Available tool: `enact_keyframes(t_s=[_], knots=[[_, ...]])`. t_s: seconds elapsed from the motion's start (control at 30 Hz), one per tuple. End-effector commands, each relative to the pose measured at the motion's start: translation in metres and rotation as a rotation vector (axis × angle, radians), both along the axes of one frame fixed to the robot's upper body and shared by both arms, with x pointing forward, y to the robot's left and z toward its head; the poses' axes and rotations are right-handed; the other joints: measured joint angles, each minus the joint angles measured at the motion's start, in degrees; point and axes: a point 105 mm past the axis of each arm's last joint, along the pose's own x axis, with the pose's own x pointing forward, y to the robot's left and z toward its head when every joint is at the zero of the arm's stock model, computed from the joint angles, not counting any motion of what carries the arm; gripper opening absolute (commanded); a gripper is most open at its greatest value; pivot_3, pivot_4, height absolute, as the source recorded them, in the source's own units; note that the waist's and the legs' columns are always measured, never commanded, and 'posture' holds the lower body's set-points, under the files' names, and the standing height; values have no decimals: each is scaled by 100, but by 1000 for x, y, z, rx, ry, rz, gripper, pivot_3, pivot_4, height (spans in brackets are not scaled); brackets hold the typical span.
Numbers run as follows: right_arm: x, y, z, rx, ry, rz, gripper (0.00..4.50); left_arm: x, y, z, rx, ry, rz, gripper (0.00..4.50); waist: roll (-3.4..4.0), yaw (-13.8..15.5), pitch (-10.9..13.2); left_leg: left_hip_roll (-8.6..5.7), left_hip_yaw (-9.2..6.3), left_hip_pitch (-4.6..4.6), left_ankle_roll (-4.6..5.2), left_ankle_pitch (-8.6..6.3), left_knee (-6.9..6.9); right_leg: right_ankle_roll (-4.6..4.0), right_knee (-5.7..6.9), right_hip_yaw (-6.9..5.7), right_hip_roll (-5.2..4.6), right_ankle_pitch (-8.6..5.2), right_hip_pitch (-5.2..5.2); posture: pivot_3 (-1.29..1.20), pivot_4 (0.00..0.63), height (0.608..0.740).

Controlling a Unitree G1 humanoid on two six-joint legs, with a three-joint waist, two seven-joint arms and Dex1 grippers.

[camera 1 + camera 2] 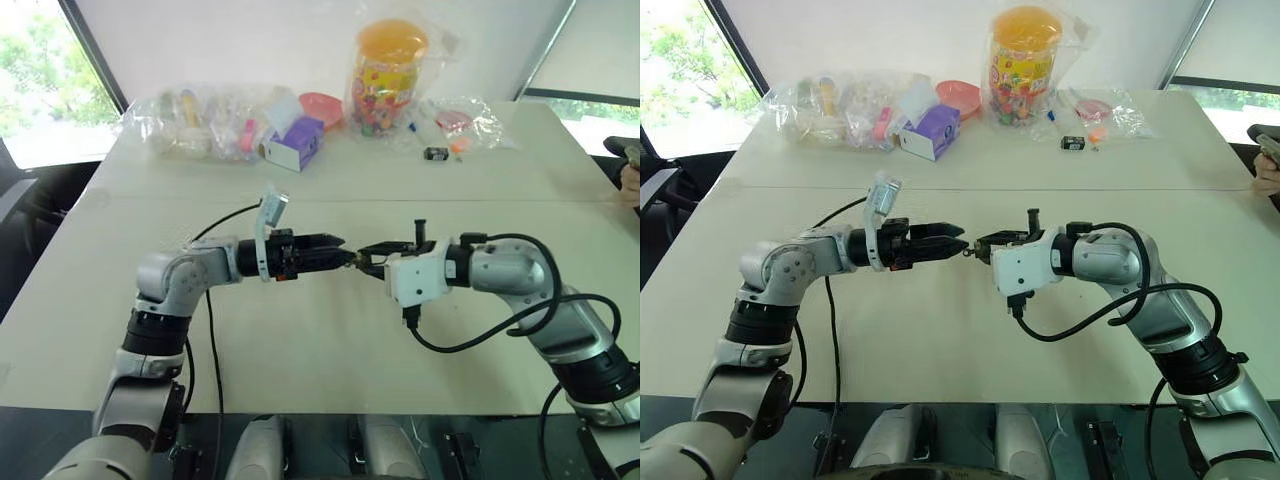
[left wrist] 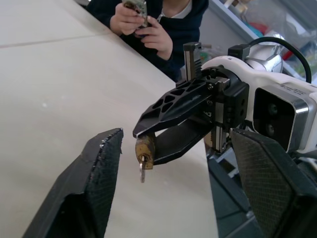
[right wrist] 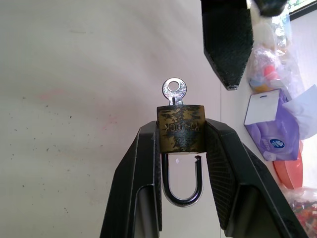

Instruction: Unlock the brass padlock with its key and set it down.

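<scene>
The brass padlock [image 3: 181, 134] is pinched by its body between the fingers of my right gripper [image 1: 362, 254], which is shut on it above the middle of the table. A small silvery key [image 3: 174, 91] sticks out of its keyhole. Its silvery loop [image 3: 182, 191] lies back between the fingers, with one leg a little clear of the body. My left gripper [image 1: 338, 254] faces it from the left, level and open. Its fingers [image 2: 99, 163] stand wide apart on either side of the key [image 2: 142, 173] without touching it.
Along the table's [image 1: 300, 360] far edge lie clear plastic bags of toys [image 1: 200, 125], a purple box [image 1: 293, 142], an orange-lidded jar [image 1: 388, 75] and a small black object [image 1: 436, 153]. A person's hands [image 2: 143, 25] hold something past the table's right edge.
</scene>
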Motion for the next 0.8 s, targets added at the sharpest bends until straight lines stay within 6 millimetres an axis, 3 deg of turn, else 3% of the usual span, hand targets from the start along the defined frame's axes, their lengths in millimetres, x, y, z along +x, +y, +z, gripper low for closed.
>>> enact_keyframes(t_s=[0.03, 0.27, 0.5, 0.6, 0.77, 0.8], knots=[[-2, 2, 9, 6, -44, 18, 686, -3, -6, -3, 18, -38, 5, 3280, 0, -3, 0, 0, 0, 0, 0, 0, 0, 0, 0, 0, 0, 0, 0, 0, 150, 735], [-3, 4, 10, 7, -50, 26, 686, 7, -10, -19, 68, -57, 65, 3280, 0, -1, 0, -1, 1, 0, -8, 4, 0, 0, 0, 1, -1, 0, 0, 0, 150, 735], [-5, 5, 11, 8, -45, 30, 686, 13, -15, -22, 65, -64, 85, 3280, 0, 2, 0, -1, 1, 0, -4, 2, 0, 0, 0, 1, 0, 0, 0, 0, 150, 735], [-6, 5, 11, 8, -43, 30, 686, 14, -16, -24, 64, -61, 85, 2446, 0, 0, 0, -2, 1, 0, -4, 2, 0, 0, -1, 1, 1, 0, 0, 0, 150, 735], [-7, 7, 10, 8, -39, 33, 686, 13, -24, -25, 58, -59, 74, 45, 0, 1, 0, -2, 2, 0, -4, 2, 0, 0, 0, 1, 1, 0, 0, 0, 150, 735], [-7, 7, 10, 9, -39, 33, 686, 13, -25, -25, 58, -58, 76, 45, 0, 0, 0, -2, 1, 0, -4, 2, 0, 0, 0, 1, 1, 0, 0, 0, 150, 735]])
